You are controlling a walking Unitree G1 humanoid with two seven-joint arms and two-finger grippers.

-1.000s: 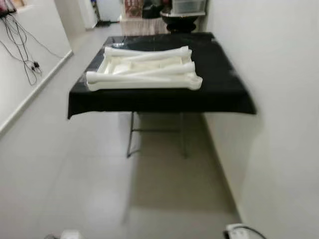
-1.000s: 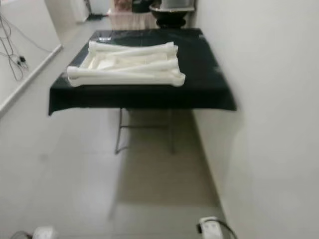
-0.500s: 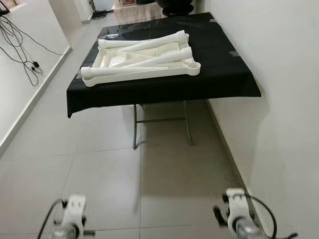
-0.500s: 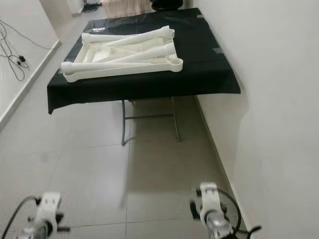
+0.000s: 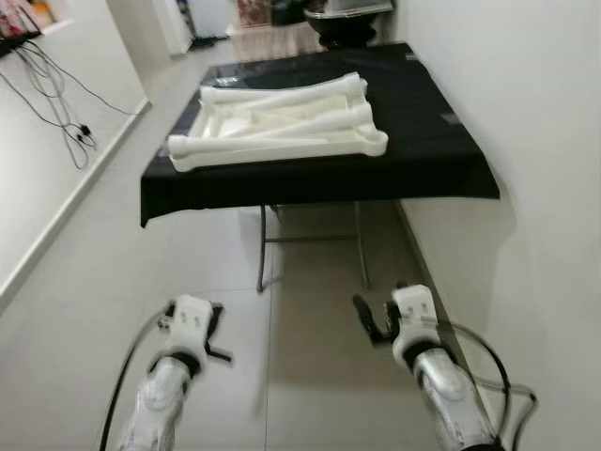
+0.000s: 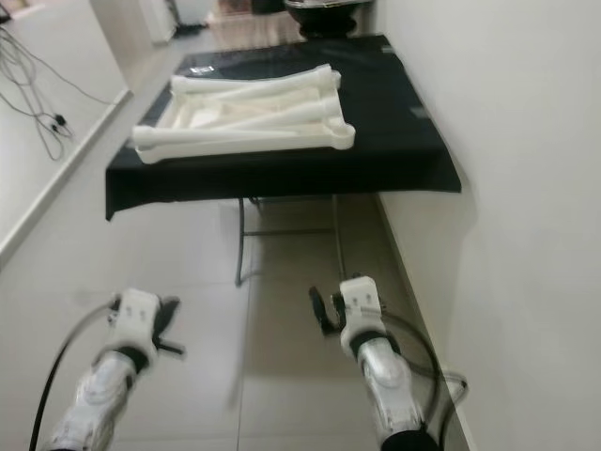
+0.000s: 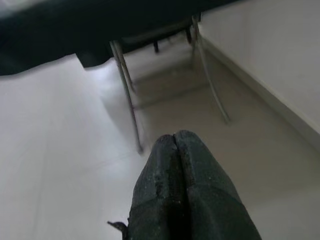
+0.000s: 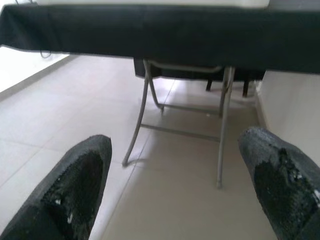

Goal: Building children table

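**Both arms raised before the folding table, parts waiting on top**

The left gripper (image 7: 175, 142) is clenched, its two black fingers pressed tip to tip with nothing between them. It hangs above the pale tiled floor (image 5: 216, 272), short of the table. The right gripper (image 8: 180, 185) is released, its fingers (image 8: 75, 185) spread wide and holding nothing, pointed at the metal legs (image 8: 140, 115) under the table.

Ahead stands the folding table (image 5: 441, 150), draped in a black cloth whose edge hangs over the front. Its right side runs along the white wall (image 5: 535, 141). On the cloth, toward the left half, lies the white children's table top (image 5: 282, 155), upside down like a shallow tray, with white table legs (image 5: 300, 127) lying loose across it. Black cables (image 5: 66, 103) trail down the left wall.
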